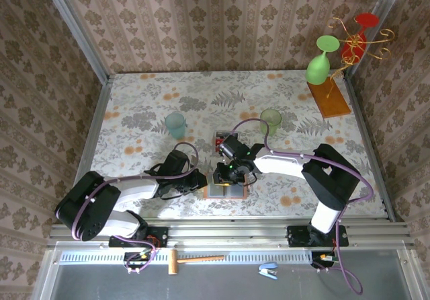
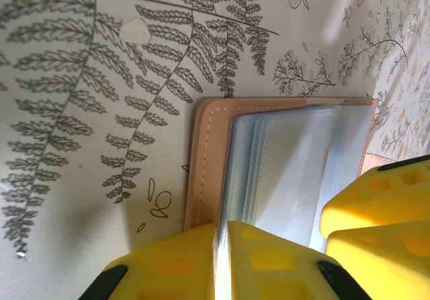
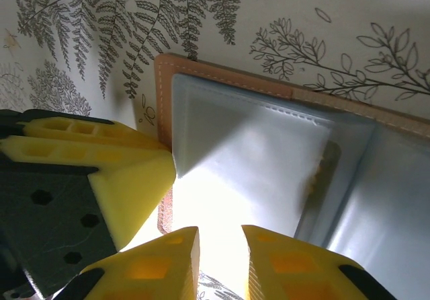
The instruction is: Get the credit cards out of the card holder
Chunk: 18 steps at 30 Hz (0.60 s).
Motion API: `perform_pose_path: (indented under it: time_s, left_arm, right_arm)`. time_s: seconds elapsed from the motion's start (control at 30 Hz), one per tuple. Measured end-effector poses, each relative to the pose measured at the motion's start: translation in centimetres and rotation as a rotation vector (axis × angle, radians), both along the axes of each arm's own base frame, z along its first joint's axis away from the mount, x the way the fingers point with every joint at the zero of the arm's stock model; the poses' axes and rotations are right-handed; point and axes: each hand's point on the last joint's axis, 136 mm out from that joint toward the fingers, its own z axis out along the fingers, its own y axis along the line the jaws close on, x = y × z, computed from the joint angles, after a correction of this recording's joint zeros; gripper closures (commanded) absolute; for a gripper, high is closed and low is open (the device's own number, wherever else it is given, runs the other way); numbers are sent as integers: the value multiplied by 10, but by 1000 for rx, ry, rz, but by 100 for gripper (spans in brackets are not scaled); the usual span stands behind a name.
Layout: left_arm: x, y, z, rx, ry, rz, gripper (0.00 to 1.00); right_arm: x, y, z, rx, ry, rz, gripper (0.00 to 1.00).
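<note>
The card holder point(image 1: 227, 192) lies open on the table between the two arms, tan leather point(image 2: 205, 172) round grey-blue clear pockets point(image 3: 228, 78). My left gripper point(image 1: 200, 180) is at its left edge, its jaws point(image 2: 222, 229) shut on the thin edge of one pocket sleeve. Over the wallet from the right hangs my right gripper point(image 1: 234, 171), its jaws point(image 3: 220, 236) a little apart above a glaring sleeve, with nothing seen between them. A yellow-orange edge, likely one of the credit cards point(image 3: 324, 169), shows dimly inside a pocket near the fold.
A small flat red and white thing point(image 1: 220, 140) lies just behind the right gripper. Farther back stand a teal cup point(image 1: 176, 124) and a green cup point(image 1: 271, 120). A wooden stand point(image 1: 329, 98) with a green glass point(image 1: 322, 61) sits at the back right.
</note>
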Motion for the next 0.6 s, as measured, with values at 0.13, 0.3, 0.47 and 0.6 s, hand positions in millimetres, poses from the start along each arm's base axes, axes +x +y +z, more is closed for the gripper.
perform_pose_path:
  time_s: [0.13, 0.3, 0.47, 0.6]
  left_arm:
    - [0, 0, 0, 0, 0, 0, 87]
    - [0, 0, 0, 0, 0, 0, 87]
    - [0, 0, 0, 0, 0, 0, 87]
    - [0, 0, 0, -1, -1, 0, 87]
  right_arm:
    - [0, 0, -2, -5, 4, 0, 74]
    - [-1, -1, -3, -7, 6, 0, 72]
    - [-1, -1, -3, -8, 7, 0, 71]
    - [-1, -2, -6, -15, 12, 0, 71]
